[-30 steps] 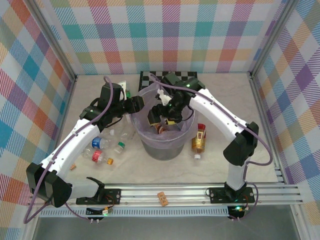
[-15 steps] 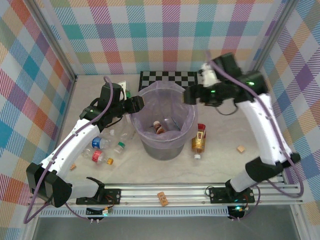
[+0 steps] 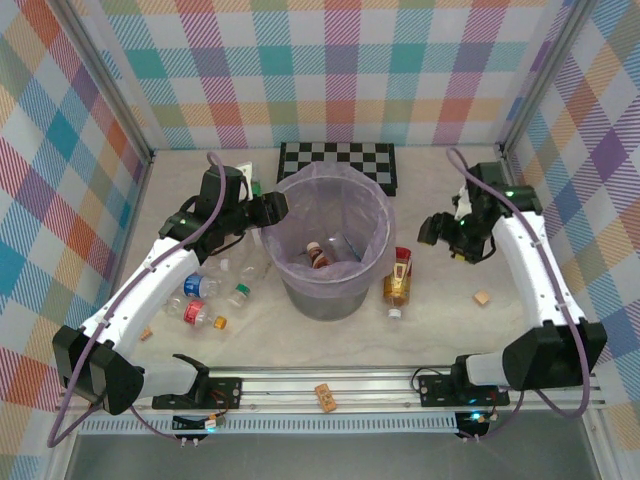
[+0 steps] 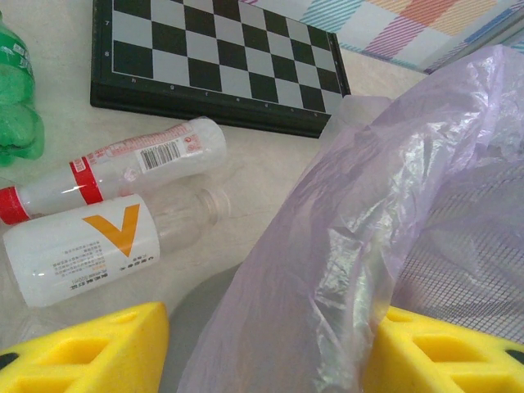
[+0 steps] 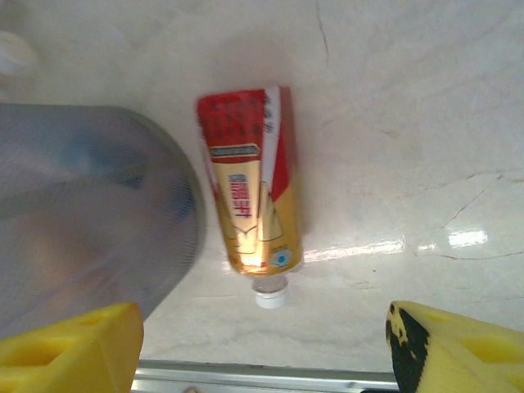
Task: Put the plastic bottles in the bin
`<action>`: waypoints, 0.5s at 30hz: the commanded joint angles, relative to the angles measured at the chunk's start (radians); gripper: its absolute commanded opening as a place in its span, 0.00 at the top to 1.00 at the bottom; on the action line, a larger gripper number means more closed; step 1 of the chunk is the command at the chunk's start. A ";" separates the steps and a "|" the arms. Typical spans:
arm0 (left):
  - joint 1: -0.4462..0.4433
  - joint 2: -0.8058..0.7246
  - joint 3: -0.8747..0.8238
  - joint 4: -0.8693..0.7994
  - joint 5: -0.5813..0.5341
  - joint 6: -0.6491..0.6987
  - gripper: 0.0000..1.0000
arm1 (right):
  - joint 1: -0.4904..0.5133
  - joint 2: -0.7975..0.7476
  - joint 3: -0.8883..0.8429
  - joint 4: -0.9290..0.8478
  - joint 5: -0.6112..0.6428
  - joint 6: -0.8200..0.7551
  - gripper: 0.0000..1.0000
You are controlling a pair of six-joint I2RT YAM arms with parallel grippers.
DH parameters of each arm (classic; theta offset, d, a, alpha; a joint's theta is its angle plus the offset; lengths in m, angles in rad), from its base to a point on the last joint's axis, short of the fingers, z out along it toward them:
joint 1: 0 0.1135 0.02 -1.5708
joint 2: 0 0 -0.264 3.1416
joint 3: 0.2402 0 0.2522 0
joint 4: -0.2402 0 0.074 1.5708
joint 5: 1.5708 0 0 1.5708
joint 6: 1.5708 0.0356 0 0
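Observation:
The bin (image 3: 300,290), a grey mesh bucket lined with a lavender bag (image 4: 352,229), stands mid-table with a brown bottle (image 3: 318,255) lying inside. My left gripper (image 3: 272,208) straddles its left rim, jaws apart; the bag (image 4: 409,164) hangs between the yellow fingers (image 4: 82,352) with a gap on the outer side. My right gripper (image 3: 432,230) hovers open and empty right of the bin, above an amber bottle (image 5: 250,188) with a red-gold label and a white cap (image 5: 270,296). Several bottles (image 3: 200,287) lie left of the bin. A clear red-labelled bottle (image 4: 123,168) and a white-labelled one (image 4: 82,250) lie outside the rim.
A checkerboard (image 3: 338,160) lies behind the bin, with a green bottle (image 4: 16,106) to its left. A tan block (image 3: 482,298) sits right of the amber bottle and another (image 3: 325,395) on the front rail. Plaid walls enclose the table.
My right arm has come up out of the bin and swung right, then down beside it above the amber bottle. A brown bottle stays in the bin. The left arm has not moved.

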 commanded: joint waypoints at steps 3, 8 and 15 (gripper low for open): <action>0.008 -0.001 -0.017 -0.005 0.019 -0.007 0.40 | 0.000 0.061 -0.144 0.169 -0.117 -0.011 0.22; 0.008 0.010 -0.015 0.003 0.028 -0.012 0.40 | 0.045 0.156 -0.213 0.279 -0.216 -0.003 0.19; 0.008 0.013 -0.016 0.009 0.029 -0.017 0.40 | 0.088 0.276 -0.229 0.367 -0.242 0.019 0.16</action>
